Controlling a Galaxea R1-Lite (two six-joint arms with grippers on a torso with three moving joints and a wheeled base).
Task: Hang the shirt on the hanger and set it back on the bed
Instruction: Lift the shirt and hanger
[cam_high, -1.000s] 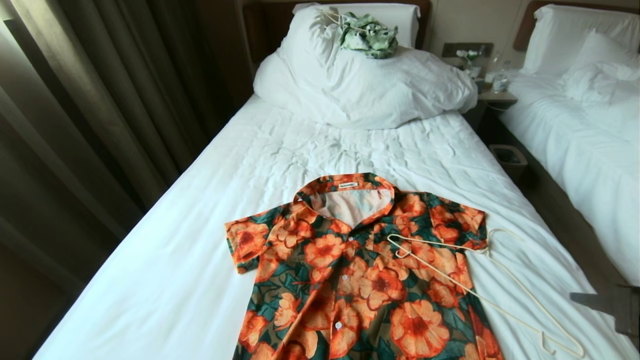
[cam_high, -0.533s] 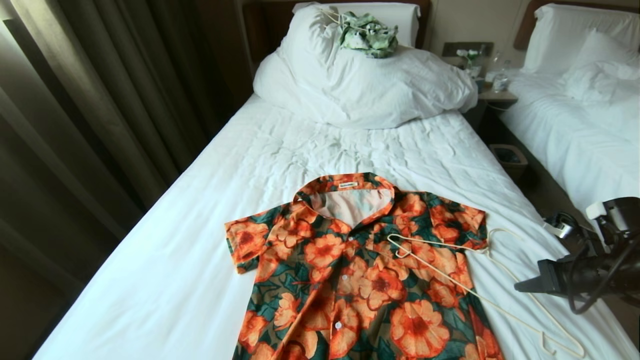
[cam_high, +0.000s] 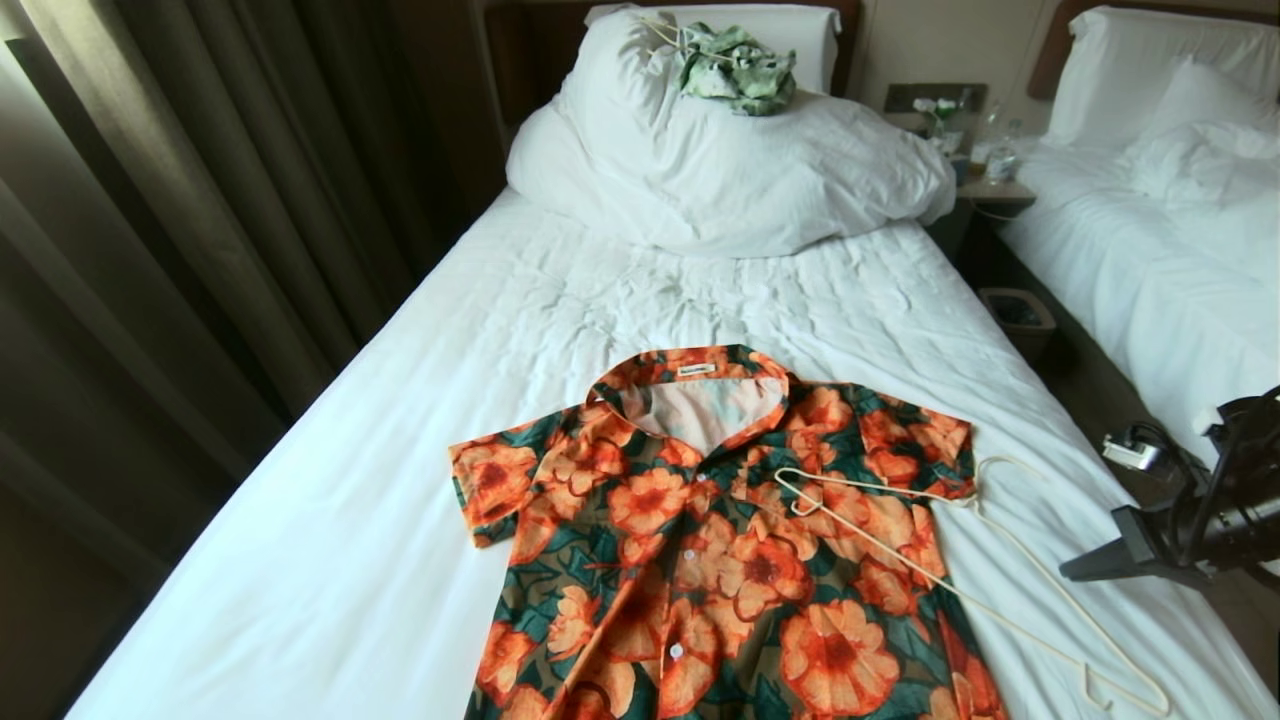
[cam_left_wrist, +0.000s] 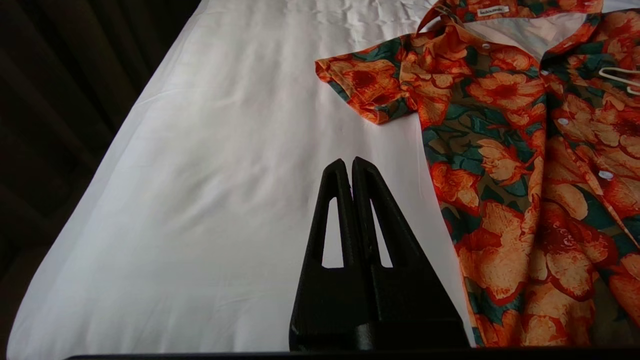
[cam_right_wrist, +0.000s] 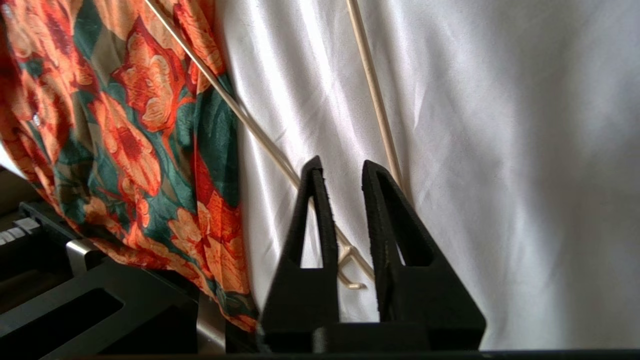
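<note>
Left gripper (cam_left_wrist: 352, 167): fingers pressed together, over bare white sheet of bed (cam_left_wrist: 225, 200). Shirt (cam_left_wrist: 505, 165) lies flat to its right, collar at far end. Hanger (cam_left_wrist: 620, 80) tip rests on shirt.

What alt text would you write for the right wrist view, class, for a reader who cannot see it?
The right hand, its two black fingers slightly apart and empty, hangs over the near end of a thin cream wire hanger lying on the white bed sheet. Beside it lies the edge of an orange-flowered shirt, with one hanger wire crossing onto the fabric.
</note>
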